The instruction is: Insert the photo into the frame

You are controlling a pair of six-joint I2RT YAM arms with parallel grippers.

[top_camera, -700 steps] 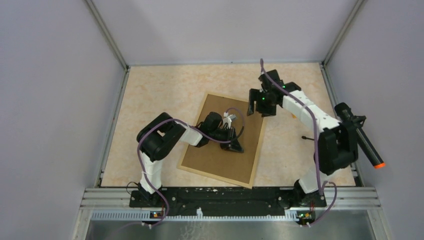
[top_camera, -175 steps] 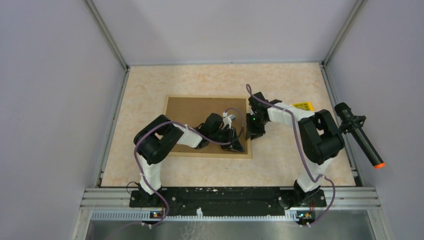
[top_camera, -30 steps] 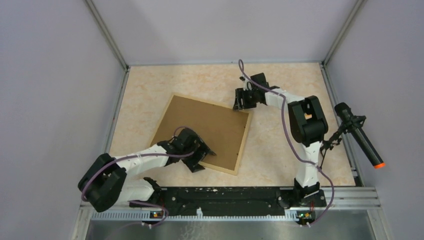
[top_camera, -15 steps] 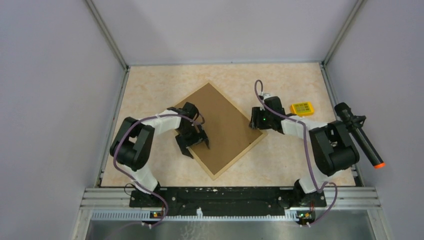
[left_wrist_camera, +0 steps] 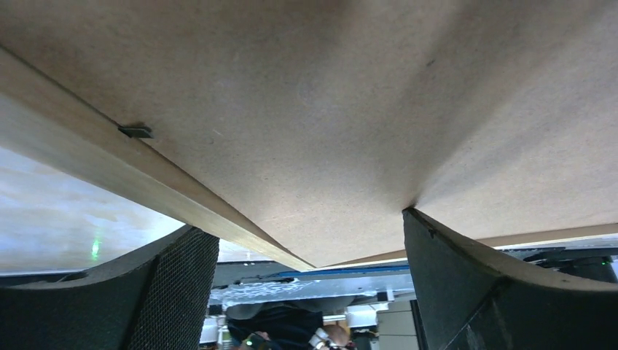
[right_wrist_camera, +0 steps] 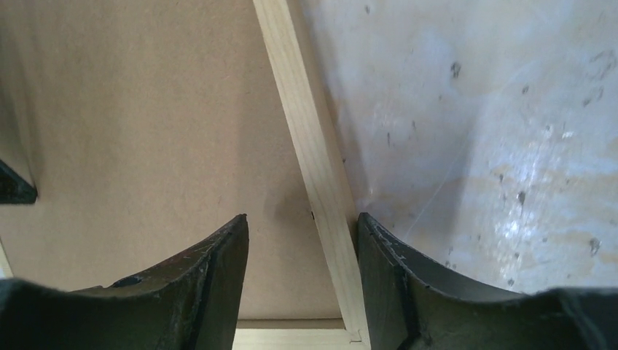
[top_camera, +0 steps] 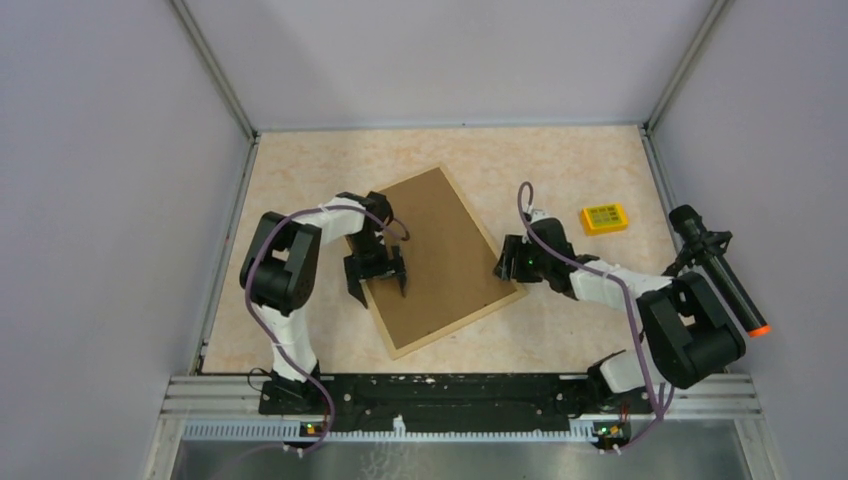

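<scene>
Frame (top_camera: 440, 262) lies flat on table (top_camera: 300, 170), brown back up, turned askew: one corner far, one near. Photo is not in view in any camera. Cannot tell whether it sits under the backing or is somewhere else.

Left gripper (top_camera: 377, 284) hangs over the frame's left long edge, jaws wide, the rail between them. Its wrist view shows the brown back and the wood rim, with a small metal tab (left_wrist_camera: 135, 131) at the rim. My guess is that it is placed to press or nudge the frame, not to lift it.

Right gripper (top_camera: 501, 268) is at the right long edge, close to the right corner. Jaws are about half apart, straddling the pale rail (right_wrist_camera: 310, 153). The outer finger sits close against the rail, but no clamp is seen. It probably braces that side so the frame cannot slide.

Yellow block (top_camera: 605, 218) sits far right, well apart from the frame.

With the back closed and the tab flat, insertion cannot be confirmed.
</scene>
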